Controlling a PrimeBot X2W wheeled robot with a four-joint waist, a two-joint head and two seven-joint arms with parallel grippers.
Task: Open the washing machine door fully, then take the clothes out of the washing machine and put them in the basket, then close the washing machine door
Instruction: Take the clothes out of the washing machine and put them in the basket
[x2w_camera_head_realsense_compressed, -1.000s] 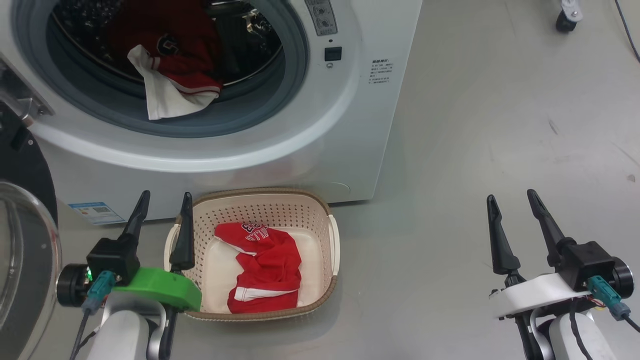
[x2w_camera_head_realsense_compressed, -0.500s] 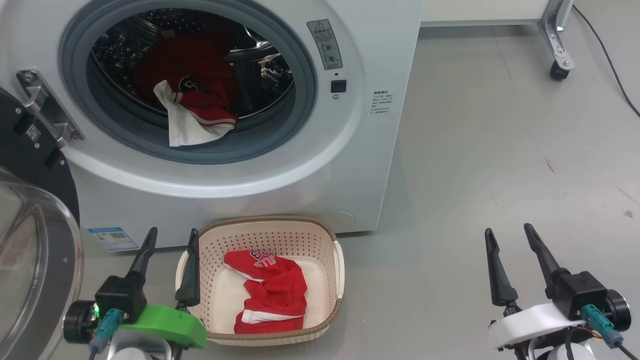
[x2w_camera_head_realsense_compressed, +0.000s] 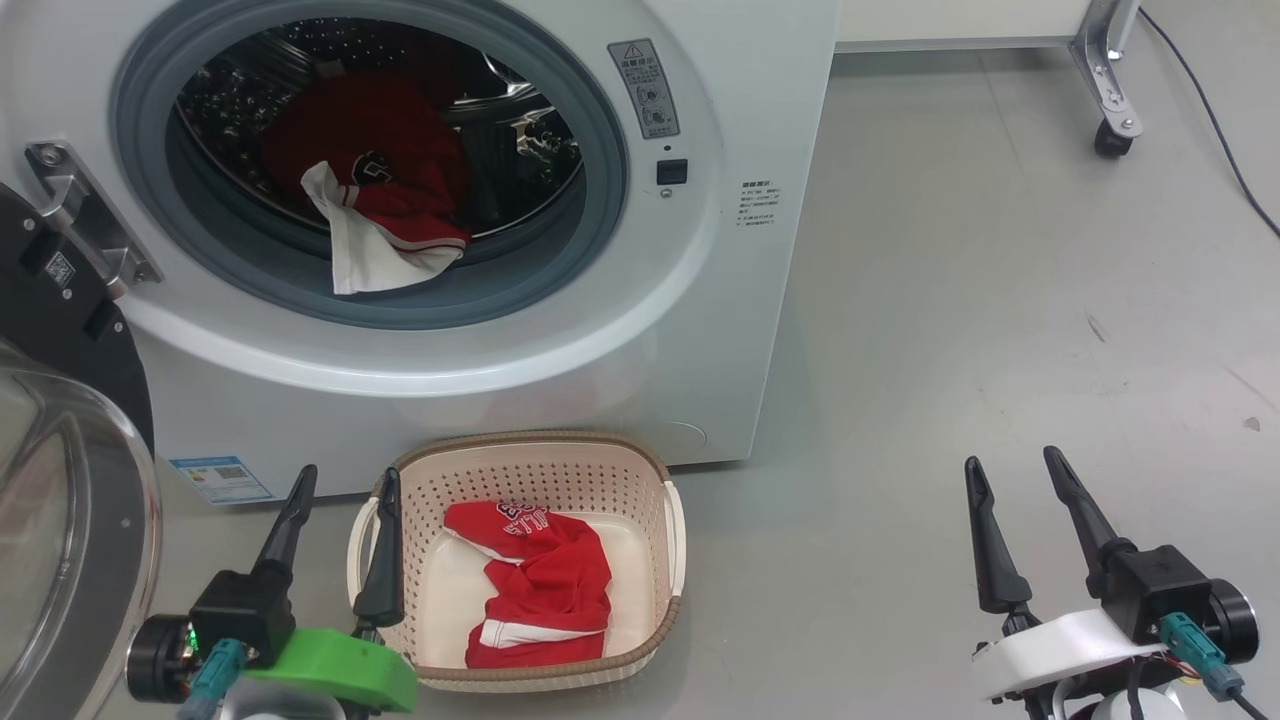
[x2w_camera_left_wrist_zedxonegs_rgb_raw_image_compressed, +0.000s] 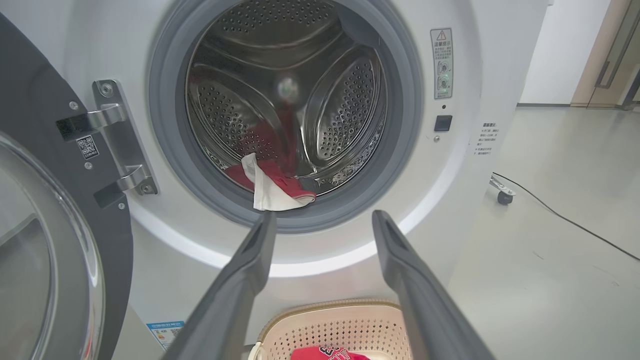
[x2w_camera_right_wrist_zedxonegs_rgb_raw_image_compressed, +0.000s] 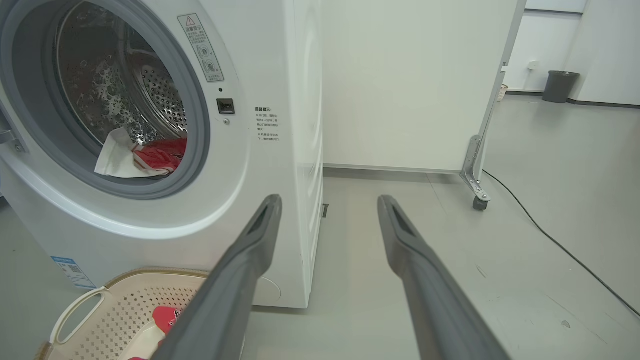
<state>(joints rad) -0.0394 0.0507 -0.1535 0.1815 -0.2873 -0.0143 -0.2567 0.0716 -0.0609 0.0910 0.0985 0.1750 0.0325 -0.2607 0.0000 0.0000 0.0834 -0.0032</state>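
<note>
clothes (x2w_camera_head_realsense_compressed: 385, 215): red-white garment in washing machine (x2w_camera_head_realsense_compressed: 560, 350) drum, white flap draped over grey gasket. Second red piece (x2w_camera_head_realsense_compressed: 540, 585) in basket (x2w_camera_head_realsense_compressed: 520, 470), on floor just before machine. Washing machine door (x2w_camera_head_realsense_compressed: 70, 540) swung open at machine's left, cut off by frame edge. Left pincer (x2w_camera_head_realsense_compressed: 349, 472) fingers wide apart, empty, beside basket's left handle. Right pincer (x2w_camera_head_realsense_compressed: 1011, 458) wide apart, empty, well right of machine. Lettering on basket garment only partly readable.
</note>
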